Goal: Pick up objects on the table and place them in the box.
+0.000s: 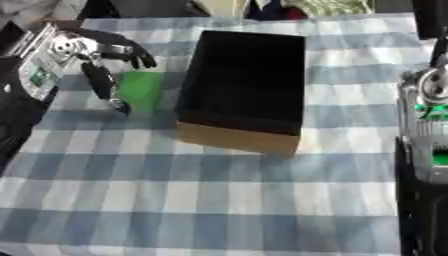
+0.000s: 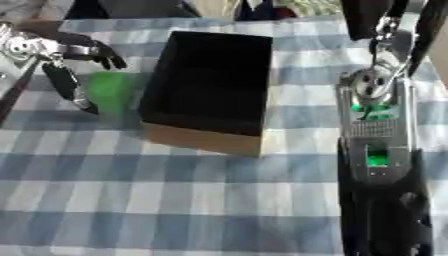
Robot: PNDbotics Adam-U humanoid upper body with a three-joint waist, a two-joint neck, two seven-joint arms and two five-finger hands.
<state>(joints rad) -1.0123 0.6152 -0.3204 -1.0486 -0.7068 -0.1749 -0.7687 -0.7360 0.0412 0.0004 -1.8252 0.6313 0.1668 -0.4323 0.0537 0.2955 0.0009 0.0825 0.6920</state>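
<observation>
Left hand [image 1: 105, 62] is over at the left edge of the table [image 1: 219, 200], fingers spread open beside a green object [image 1: 140, 90]. Whether the fingertips actually touch the green thing, I can't quite tell; it looks like a reach rather than a settled hold. The green object sits on the checked cloth just beside the left wall of the box [image 1: 245, 82], a dark-lined cardboard box standing open near the middle of the table.

Right hand [image 2: 385, 25] is up at the far right, wrist and forearm running down the right edge; its fingers are dark and hard to read against the background, so I can't say whether they are spread or curled.

So the step in hand, by my reading, is the grasp on the green piece. To do it well: get thumb and fingers on opposite faces before lifting, since the thing looks small and light and could skid on the cloth. Then lift straight up, high enough to clear the box's left wall, which stands right next to it, carry across and release low inside. Clipping that wall could shove the whole box.
</observation>
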